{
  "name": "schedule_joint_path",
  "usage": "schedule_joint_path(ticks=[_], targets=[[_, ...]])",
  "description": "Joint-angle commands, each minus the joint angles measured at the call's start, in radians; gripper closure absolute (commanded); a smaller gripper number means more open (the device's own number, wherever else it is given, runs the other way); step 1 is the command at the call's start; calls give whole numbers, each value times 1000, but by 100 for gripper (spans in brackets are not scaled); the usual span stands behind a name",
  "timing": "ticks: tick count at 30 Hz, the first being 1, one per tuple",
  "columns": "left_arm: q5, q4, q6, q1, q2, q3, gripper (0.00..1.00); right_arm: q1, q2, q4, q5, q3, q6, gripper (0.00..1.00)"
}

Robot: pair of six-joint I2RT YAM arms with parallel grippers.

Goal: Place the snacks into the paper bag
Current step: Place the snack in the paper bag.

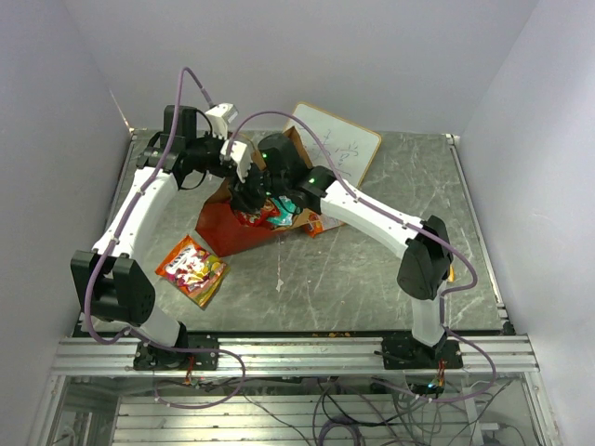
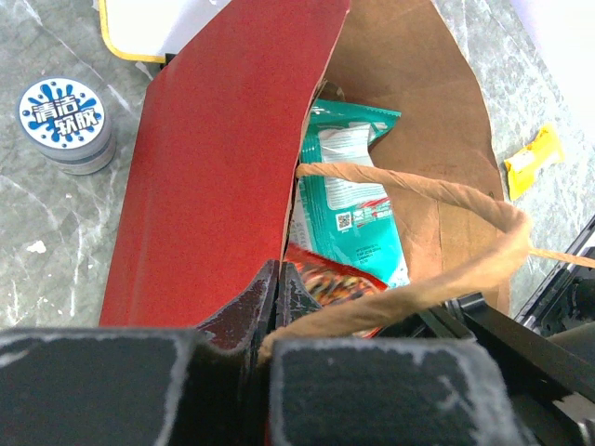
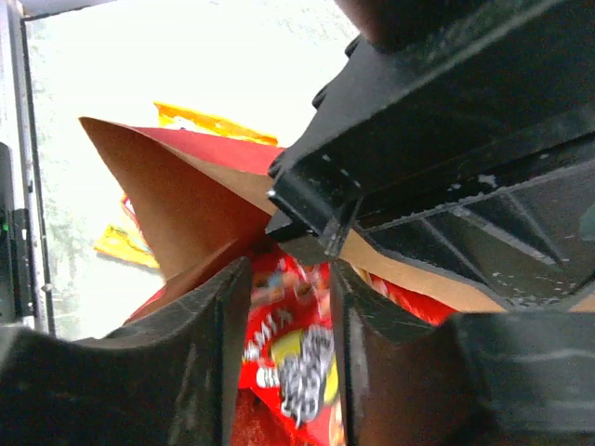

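From overhead, the paper bag (image 1: 223,230) stands upright on the table (image 1: 372,279), an orange packet (image 1: 192,269) loose beside it. At the left wrist, the left claw (image 2: 276,283) is pinched tight on the bag's red wall; a teal packet (image 2: 351,190) lies inside. At the right wrist, the right claw (image 3: 286,274) stands narrowly apart around a red packet (image 3: 288,358); I cannot tell whether it grips. That packet could snag the handle (image 2: 418,184) and slide out.

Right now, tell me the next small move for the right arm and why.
Probably ease the right gripper a little wider open in the paper bag: the red packet between its fingers already lies inside, while the left gripper pinches the rim, holding it open.
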Motion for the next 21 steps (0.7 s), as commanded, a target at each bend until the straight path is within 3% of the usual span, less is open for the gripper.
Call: schedule_joint_path(ticks=[1,5,8,21], targets=[[18,51,4,8,-6,-10,93,-3,-49,-47,30,61,-63,57],[18,56,7,8,-9,-17,93,-3,-84,-90,20,84,-110,38],[18,57,8,9,-7,-17,93,-3,-120,-105,31,87,-134,31],[-9,52,43,9,-11,-11,93,-85,-329,-199,53,45,-250,28]])
